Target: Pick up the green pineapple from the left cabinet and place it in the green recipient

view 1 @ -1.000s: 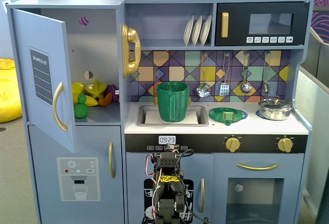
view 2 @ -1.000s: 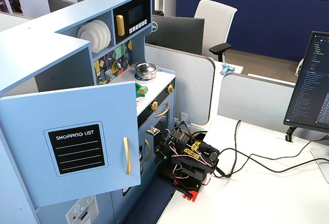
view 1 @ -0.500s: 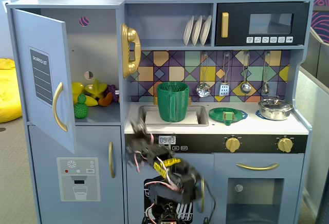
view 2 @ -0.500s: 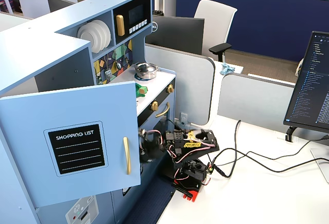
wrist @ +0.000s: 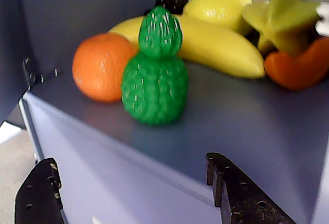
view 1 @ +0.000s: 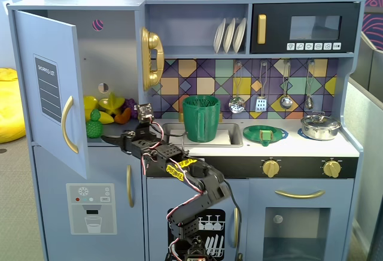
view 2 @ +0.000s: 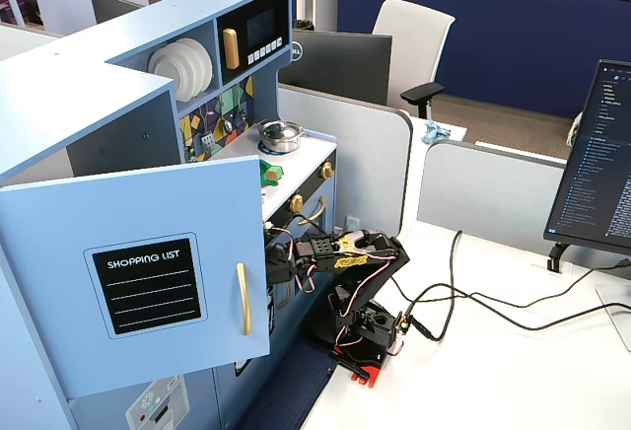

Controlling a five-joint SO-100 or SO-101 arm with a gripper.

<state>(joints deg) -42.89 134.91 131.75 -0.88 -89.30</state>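
The green pineapple [view 1: 94, 124] stands upright at the front of the shelf in the left cabinet [view 1: 114, 51], whose blue door [view 1: 51, 87] is swung open. In the wrist view the pineapple [wrist: 154, 75] is straight ahead on the shelf [wrist: 231, 116]. My gripper [view 1: 111, 138] is at the shelf's front edge, just right of and below the pineapple, apart from it. Its black fingers [wrist: 241, 193] are spread wide and hold nothing; the gripper [wrist: 133, 183] is open. The green recipient [view 1: 201, 118] stands in the sink to the right. In the fixed view from the side, the door [view 2: 138, 272] hides gripper and pineapple.
An orange [wrist: 97, 64], a banana [wrist: 221, 44], a lemon [wrist: 218, 5], a star fruit [wrist: 280, 16] and an orange slice [wrist: 300, 70] crowd behind and beside the pineapple. A flat green plate [view 1: 265, 133] and a steel pot [view 1: 320, 126] sit on the counter.
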